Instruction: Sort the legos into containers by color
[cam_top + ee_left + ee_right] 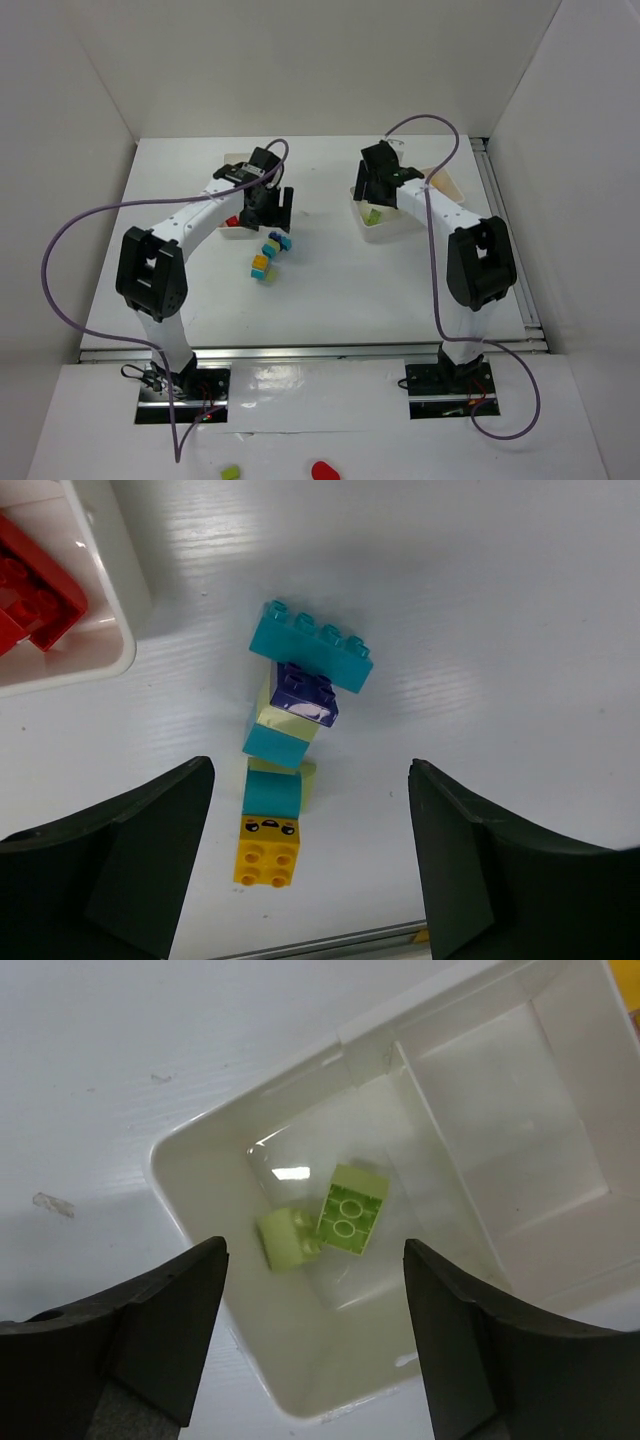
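Observation:
A loose pile of legos lies on the table in front of the left tray. In the left wrist view it is a long cyan brick, a dark blue brick, pale green and cyan bricks and a yellow brick. My left gripper is open and empty above the pile, the yellow brick on the table well below its fingers. Red bricks lie in the left tray. My right gripper is open and empty above the right tray, where two lime green bricks lie.
The right tray's other compartments run to the back right, and something orange shows at its far end. A green piece and a red piece lie off the table by the arm bases. White walls enclose the table.

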Robot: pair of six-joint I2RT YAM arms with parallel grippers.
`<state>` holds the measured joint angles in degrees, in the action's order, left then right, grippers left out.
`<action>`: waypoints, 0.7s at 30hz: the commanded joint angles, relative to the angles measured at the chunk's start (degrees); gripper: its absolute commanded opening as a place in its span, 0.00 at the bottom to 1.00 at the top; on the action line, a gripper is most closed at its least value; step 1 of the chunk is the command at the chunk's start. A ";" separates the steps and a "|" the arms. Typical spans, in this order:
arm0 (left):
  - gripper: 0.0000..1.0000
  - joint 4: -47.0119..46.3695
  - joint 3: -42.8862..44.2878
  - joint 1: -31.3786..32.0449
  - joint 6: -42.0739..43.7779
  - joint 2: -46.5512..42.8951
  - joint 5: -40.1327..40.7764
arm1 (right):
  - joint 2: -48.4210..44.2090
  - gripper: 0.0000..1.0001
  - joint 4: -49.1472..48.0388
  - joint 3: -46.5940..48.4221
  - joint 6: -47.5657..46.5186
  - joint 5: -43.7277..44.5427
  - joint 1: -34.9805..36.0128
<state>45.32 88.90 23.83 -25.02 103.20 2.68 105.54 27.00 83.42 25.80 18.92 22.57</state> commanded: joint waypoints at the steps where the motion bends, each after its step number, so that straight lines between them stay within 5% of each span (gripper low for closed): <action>1: 0.87 2.58 1.54 0.86 1.64 1.04 4.44 | -4.01 0.76 -2.03 1.58 -1.54 0.78 1.33; 7: 0.83 0.56 -4.00 -1.33 4.61 -3.26 -0.64 | -6.22 0.74 -7.40 -1.77 -12.78 -10.90 9.94; 15: 0.89 0.74 -7.43 -1.33 7.53 1.04 -2.68 | -7.10 0.79 -9.07 -5.37 -10.16 -15.04 11.27; 21: 0.75 -2.87 -8.13 1.21 7.53 4.64 -1.89 | -8.24 0.79 -8.55 -5.37 -10.16 -14.52 11.27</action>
<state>44.47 81.21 23.57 -19.03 106.08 1.04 101.75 20.38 78.04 15.59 4.91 33.85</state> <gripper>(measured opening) 0.771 0.785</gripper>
